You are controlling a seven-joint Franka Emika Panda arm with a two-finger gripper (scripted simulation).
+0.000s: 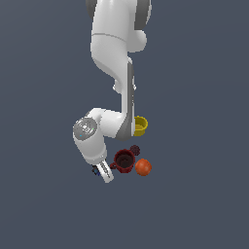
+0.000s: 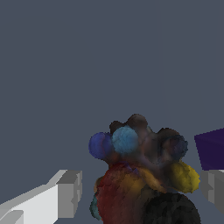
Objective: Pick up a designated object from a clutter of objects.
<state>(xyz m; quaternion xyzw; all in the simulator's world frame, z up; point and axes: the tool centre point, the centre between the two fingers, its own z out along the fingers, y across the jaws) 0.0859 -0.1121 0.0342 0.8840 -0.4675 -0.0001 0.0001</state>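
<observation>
The white arm bends down low, its hand spread wide, fingers apart.

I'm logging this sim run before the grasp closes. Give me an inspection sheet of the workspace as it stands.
Surface: plain grey-blue floor, no markings.
Job's thing: the lumpy multicoloured item sits between the two fingers in the wrist view; in the exterior view it is nearly hidden behind the hand.
Clutter: yellow cup, dark red mug, orange ball, small maroon round thing, purple cube beside the item.
Gripper: gripper lowered by the mug, fingers either side of the item; whether they touch it cannot be told.
Cables: nothing seen.
Surroundings: nothing seen beyond the white arm.
</observation>
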